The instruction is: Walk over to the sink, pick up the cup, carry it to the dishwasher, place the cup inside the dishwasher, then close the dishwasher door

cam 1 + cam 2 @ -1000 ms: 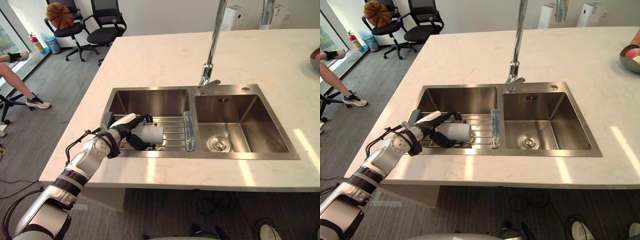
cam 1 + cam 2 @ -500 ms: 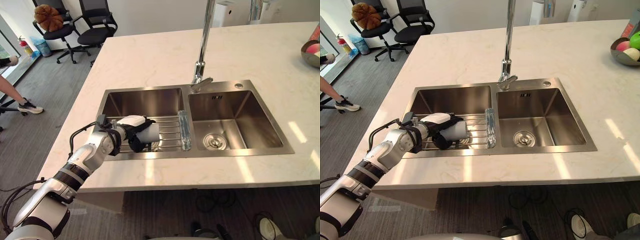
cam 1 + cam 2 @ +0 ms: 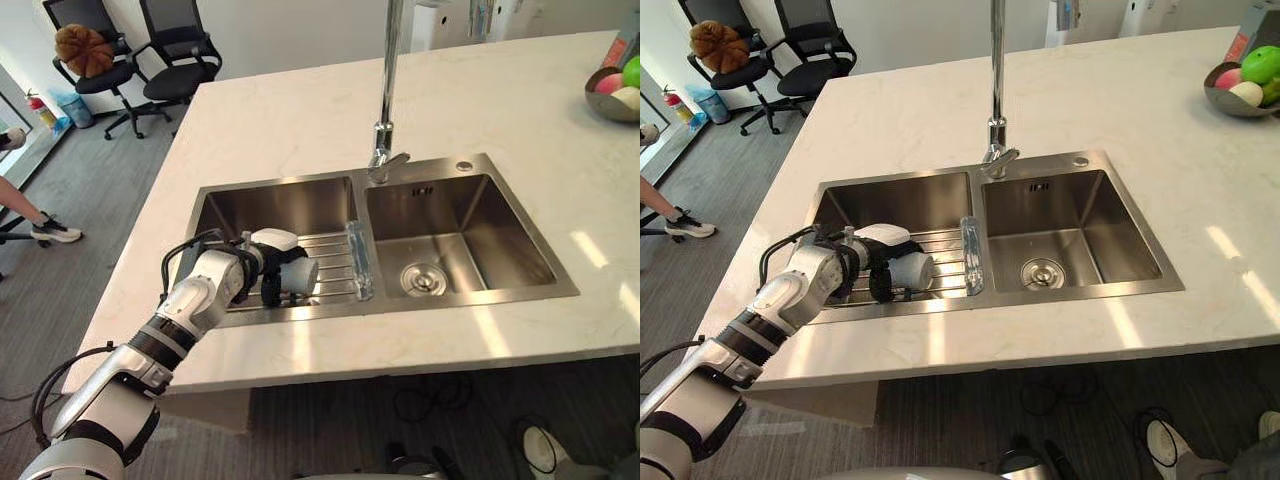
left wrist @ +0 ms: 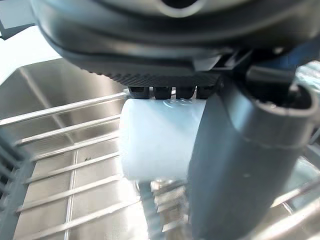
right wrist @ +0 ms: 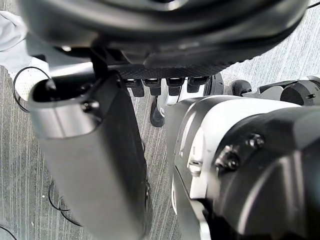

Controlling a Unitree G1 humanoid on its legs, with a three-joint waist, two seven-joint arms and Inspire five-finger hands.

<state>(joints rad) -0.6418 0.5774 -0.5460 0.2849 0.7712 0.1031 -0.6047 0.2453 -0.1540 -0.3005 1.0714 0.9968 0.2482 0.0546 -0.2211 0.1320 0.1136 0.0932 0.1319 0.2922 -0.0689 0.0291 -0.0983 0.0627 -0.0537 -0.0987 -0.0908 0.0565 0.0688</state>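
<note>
our left hand [image 3: 258, 275] has its fingers [image 4: 161, 92] and thumb just starting to close round the white cup [image 3: 300, 277], which lies on its side on the wire rack [image 3: 335, 262] in the sink's [image 3: 300, 205] left basin. our right hand [image 5: 95, 150] hangs above the floor, and we cannot tell its state.

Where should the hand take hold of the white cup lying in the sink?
Around its round side wall, mid-body, coming from above: the cup lies on its side on the wire rack, so its wall faces up. The left hand is starting to close round it that way.
</note>
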